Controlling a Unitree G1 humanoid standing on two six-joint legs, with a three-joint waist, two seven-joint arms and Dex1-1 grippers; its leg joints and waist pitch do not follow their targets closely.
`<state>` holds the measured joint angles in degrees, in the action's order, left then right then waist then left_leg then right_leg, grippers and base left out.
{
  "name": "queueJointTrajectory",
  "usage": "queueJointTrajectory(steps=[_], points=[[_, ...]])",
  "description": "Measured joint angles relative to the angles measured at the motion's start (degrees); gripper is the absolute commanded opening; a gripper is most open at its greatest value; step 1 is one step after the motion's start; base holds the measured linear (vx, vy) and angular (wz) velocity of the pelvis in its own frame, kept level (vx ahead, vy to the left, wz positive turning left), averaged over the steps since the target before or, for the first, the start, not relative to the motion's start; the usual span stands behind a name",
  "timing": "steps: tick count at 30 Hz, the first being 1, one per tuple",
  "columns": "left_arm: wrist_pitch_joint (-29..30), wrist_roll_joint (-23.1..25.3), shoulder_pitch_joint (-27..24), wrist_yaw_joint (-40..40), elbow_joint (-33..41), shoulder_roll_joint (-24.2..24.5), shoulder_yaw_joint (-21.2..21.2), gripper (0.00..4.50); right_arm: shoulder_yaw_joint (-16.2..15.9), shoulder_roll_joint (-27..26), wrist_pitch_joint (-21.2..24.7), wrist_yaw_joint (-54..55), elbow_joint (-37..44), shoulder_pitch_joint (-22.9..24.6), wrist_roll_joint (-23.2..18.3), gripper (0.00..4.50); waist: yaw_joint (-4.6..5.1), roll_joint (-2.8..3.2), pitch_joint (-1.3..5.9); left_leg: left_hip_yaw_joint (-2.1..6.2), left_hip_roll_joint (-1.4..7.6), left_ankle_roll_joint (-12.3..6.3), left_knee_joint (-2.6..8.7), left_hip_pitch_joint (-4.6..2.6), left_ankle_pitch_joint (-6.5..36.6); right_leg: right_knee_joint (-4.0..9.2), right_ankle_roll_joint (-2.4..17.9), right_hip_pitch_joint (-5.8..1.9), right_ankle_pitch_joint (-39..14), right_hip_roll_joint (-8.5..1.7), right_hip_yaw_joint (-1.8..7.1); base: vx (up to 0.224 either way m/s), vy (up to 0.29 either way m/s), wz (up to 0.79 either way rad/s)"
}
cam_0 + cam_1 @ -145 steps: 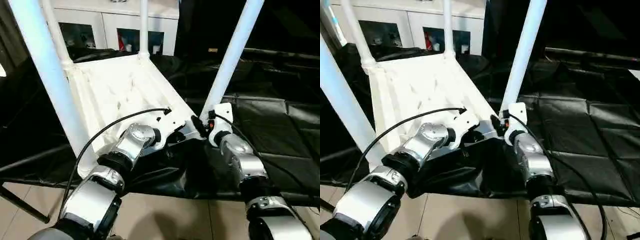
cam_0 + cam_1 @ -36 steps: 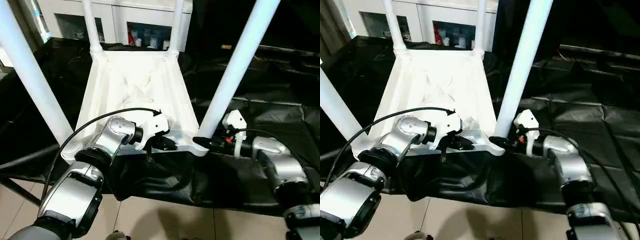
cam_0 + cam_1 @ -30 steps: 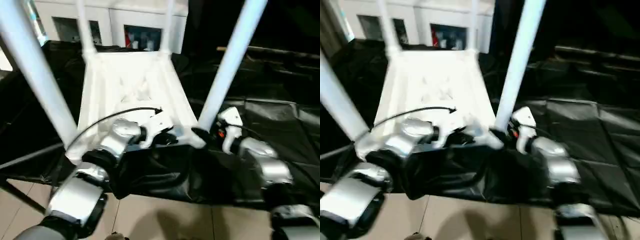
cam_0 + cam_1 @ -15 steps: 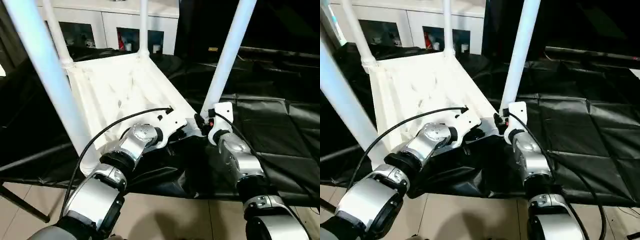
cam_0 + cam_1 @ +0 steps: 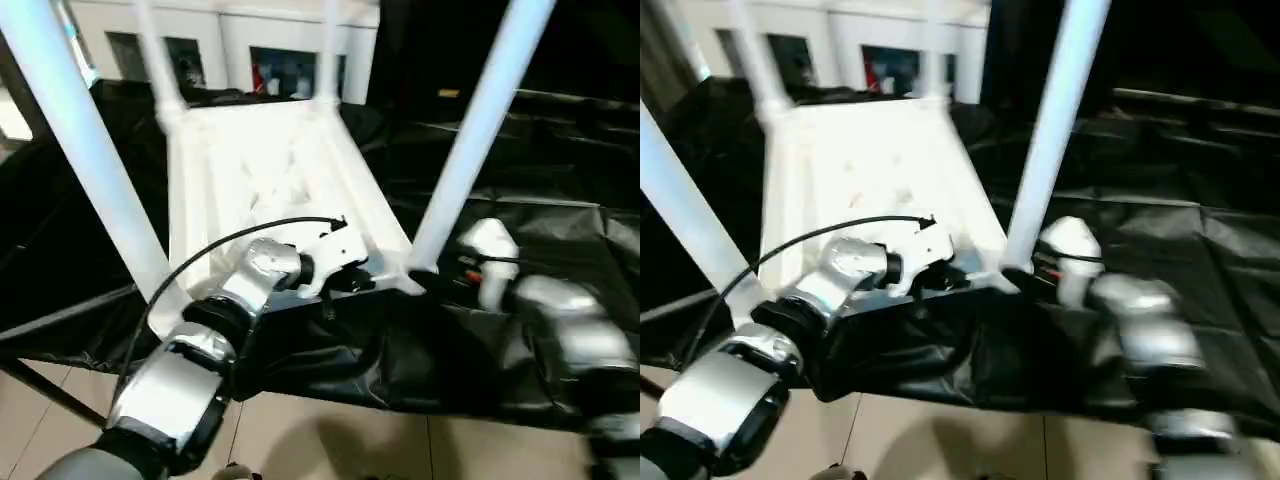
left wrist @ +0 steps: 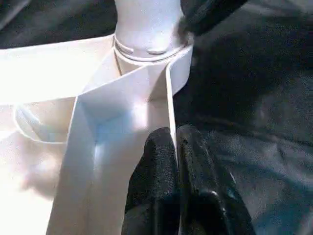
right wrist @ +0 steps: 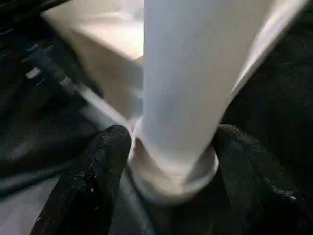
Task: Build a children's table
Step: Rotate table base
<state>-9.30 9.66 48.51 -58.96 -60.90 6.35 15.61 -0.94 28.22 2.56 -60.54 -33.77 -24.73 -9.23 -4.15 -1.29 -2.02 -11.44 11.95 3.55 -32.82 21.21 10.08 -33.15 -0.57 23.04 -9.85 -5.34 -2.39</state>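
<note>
The white tabletop point(image 5: 270, 180) lies ribbed side up on the black cloth, with four white legs rising from its corner sockets. My left gripper point(image 5: 350, 282) is at the near rim. In the left wrist view its fingers point(image 6: 156, 161) are shut on the thin rim wall, just short of the near right socket point(image 6: 146, 46). My right gripper point(image 5: 425, 275) reaches in from the right to the foot of the near right leg point(image 5: 480, 130). In the right wrist view its fingers point(image 7: 98, 171) press either side of that leg point(image 7: 186, 73) at the collar.
A black cloth point(image 5: 560, 200) covers the work surface and hangs over its near edge above the tiled floor point(image 5: 300, 440). A white glass-door cabinet point(image 5: 250, 60) stands behind. A black stand strut point(image 5: 40, 390) crosses the lower left.
The whole picture has shifted. The tabletop has turned so its near edge lies more square to me, and my right forearm now comes in from the right. Both grippers keep their holds.
</note>
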Motion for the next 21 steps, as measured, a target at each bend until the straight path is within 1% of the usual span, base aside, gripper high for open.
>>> queueJointTrajectory(steps=[2,3,6,9,16,21], points=[[-0.1,-0.4,0.0,-1.5,0.2,0.7,0.0,0.0,-0.2,0.6,0.2,-2.0,0.0,0.2,-0.3,2.97,-0.03,-0.02,-0.02,-0.06,0.0,-0.03,-0.03,0.03,0.0,0.0,0.1,0.05,0.0,0.0,0.04,0.0,0.0,0.0],[-0.3,-0.9,-0.3,-3.4,0.8,1.3,0.0,0.0,-0.3,1.7,0.6,-4.1,0.0,0.3,-0.7,2.97,-0.14,0.04,-0.09,-0.09,0.0,-0.07,-0.09,0.12,0.0,0.0,0.1,0.11,0.0,-0.02,0.06,0.0,0.0,0.0],[-0.8,-1.0,-0.6,-5.5,1.1,2.0,0.0,0.0,-0.1,3.4,0.6,-5.7,-0.1,0.0,-1.4,2.97,-0.61,0.03,-0.12,-0.09,0.02,-0.08,-0.14,0.13,0.0,-0.03,0.1,0.12,0.0,-0.02,0.05,0.0,0.0,0.0],[-0.9,-1.0,-0.6,-5.8,1.1,2.0,0.1,0.0,0.0,3.5,0.0,-6.1,-0.1,-0.1,-1.5,2.97,-0.84,0.02,-0.12,-0.1,0.02,-0.07,-0.19,0.13,0.0,-0.07,0.1,0.12,0.0,-0.03,0.07,0.0,0.0,0.0],[-0.9,-1.1,-0.6,-6.5,1.2,2.0,0.0,0.0,-0.1,4.6,-0.4,-8.0,0.1,0.1,-1.5,2.97,-0.88,0.02,-0.13,-0.1,0.02,-0.08,-0.18,0.13,0.0,-0.06,0.1,0.12,-0.1,-0.03,0.05,0.0,0.0,0.0],[-1.6,-0.9,-0.6,-5.3,1.1,1.7,0.3,0.0,-0.8,6.2,0.5,-11.0,4.1,2.8,-2.2,2.97,-0.99,0.0,-0.13,-0.1,0.02,-0.1,-0.22,0.15,0.1,-0.06,0.1,0.12,-0.1,-0.03,0.07,0.0,0.0,0.0]])
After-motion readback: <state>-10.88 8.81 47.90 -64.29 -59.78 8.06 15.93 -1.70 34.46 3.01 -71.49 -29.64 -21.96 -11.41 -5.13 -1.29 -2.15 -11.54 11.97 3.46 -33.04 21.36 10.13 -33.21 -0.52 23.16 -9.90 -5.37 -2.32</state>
